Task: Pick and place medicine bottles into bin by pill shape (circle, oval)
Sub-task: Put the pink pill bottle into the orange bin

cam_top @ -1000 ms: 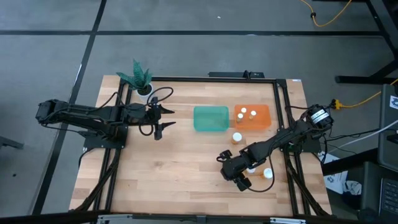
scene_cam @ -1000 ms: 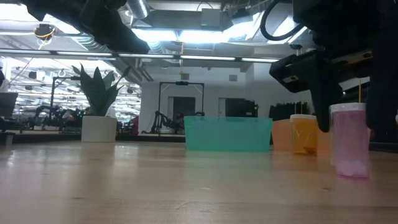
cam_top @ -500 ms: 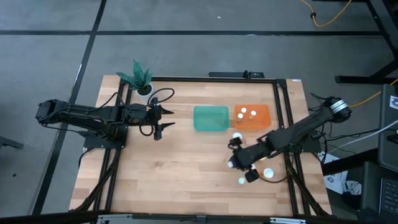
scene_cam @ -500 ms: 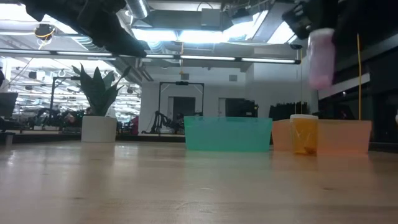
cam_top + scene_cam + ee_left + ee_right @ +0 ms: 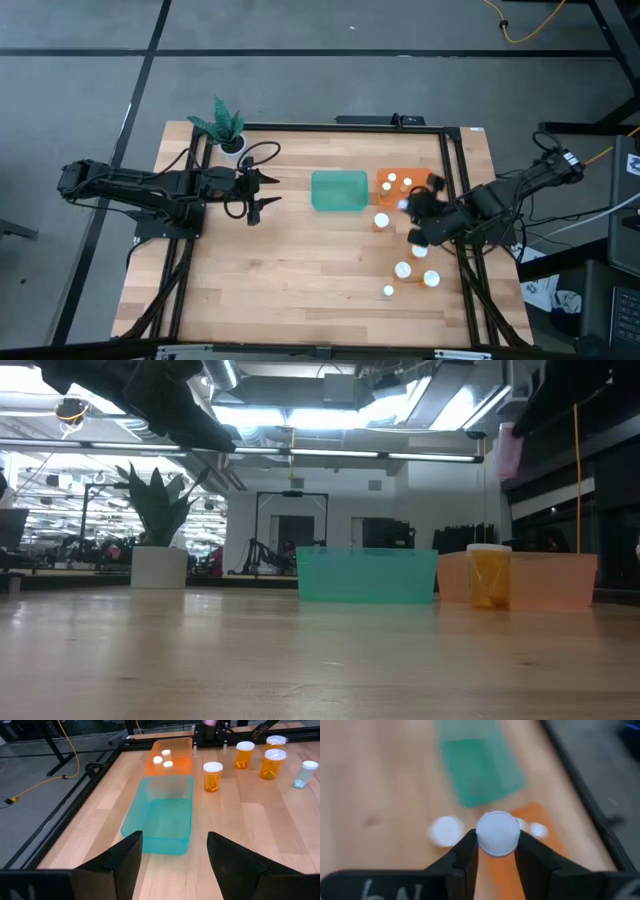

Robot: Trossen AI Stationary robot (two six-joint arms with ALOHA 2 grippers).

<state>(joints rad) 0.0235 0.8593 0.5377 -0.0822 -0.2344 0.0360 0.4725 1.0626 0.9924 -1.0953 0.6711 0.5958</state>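
My right gripper [image 5: 410, 208] is shut on a pale pinkish bottle with a white cap [image 5: 497, 827]. It holds the bottle high over the middle of the orange bin's near edge; the bottle also shows aloft in the low view [image 5: 510, 450]. The orange bin holds white-capped bottles [image 5: 388, 183]. One amber bottle [image 5: 381, 220] stands on its base just near the bins, and several more [image 5: 403, 269] stand nearer the front right. My left gripper [image 5: 268, 192] hovers open and empty left of the teal bin [image 5: 339, 190]. My right gripper pinches the bottle between its two fingers [image 5: 465, 855] at the sides of its white cap [image 5: 485, 837]. The fingers come from above, pointing down. The bottle hangs upright below them, lifted clear of the table.
A white pot with a green plant [image 5: 225, 125] stands at the far left corner. Dark frame rails [image 5: 455, 190] run along the table's left and right sides. A small clear bottle [image 5: 303, 774] stands among the amber ones. Bare wood lies in the middle and near left.
My right gripper has lifted the pale bottle off the table at the near right. It has carried it up and toward the far edge, to above the orange bin's near edge. The bottle has stayed upright in the hold.
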